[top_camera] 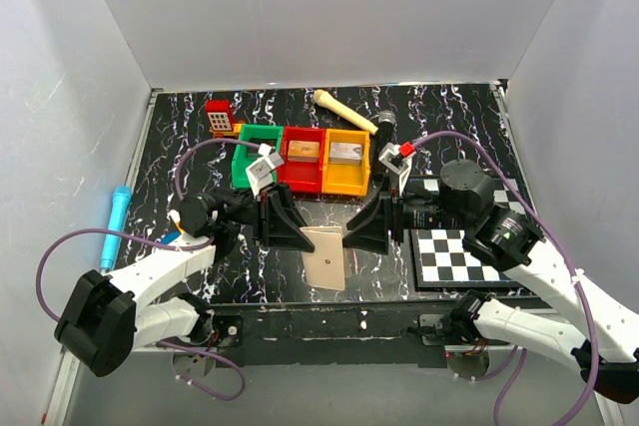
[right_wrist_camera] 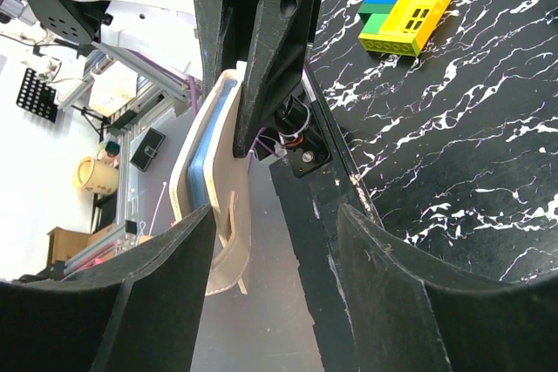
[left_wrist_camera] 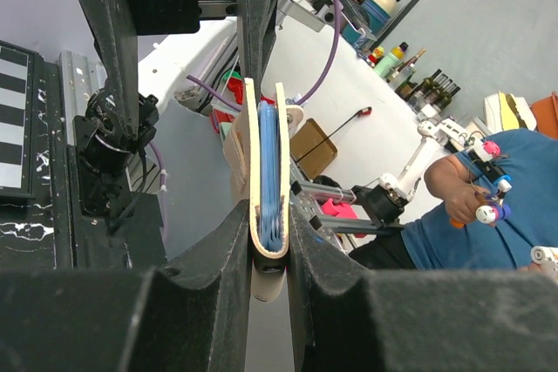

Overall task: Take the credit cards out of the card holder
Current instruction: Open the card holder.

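Left tool (left_wrist_camera: 269, 237) is clamped tight on the folded card holder (left_wrist_camera: 268, 163), gripping it at the spine and holding it up over the bench. Right tool (right_wrist_camera: 277, 215) gapes wide, one finger just beside the holder's cream flap. Judgement: peel one panel open before reaching for the cards (none distinguishable here). No legible brand or print noted.

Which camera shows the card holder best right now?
Left wrist: the card holder is close and edge-on, its blue inside visible, pinched in the left gripper. Top external shows only a small tan face; right wrist shows a partial curved edge.
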### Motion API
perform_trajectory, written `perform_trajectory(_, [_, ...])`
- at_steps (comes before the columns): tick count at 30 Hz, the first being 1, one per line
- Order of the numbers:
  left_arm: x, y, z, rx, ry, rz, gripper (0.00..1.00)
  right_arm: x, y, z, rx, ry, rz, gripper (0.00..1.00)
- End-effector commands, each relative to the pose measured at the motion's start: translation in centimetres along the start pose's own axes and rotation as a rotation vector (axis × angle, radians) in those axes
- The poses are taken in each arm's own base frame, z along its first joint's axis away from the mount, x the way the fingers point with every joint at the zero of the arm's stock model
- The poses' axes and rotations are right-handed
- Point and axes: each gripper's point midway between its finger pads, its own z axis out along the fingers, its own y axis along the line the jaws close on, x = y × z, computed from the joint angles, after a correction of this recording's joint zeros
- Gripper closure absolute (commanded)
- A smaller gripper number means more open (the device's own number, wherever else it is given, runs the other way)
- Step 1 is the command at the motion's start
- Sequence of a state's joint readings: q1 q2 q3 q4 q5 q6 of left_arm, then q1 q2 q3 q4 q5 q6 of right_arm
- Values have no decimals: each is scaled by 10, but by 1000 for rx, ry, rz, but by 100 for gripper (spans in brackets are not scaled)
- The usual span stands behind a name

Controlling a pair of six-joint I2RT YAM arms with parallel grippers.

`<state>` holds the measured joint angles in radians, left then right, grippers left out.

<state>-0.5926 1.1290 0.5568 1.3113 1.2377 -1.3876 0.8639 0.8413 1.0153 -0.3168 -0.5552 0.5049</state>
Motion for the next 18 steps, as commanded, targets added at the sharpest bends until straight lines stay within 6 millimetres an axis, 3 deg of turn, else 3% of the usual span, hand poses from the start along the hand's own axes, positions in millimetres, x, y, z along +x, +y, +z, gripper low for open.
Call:
perform_trajectory(1, [-17, -22, 3, 45, -31, 157, 100, -3, 6, 0, -36, -16, -20, 34])
perform_trajectory(18, [-31, -6, 6, -47, -78, 159, 100, 8, 26, 8, -152, 47, -7, 32])
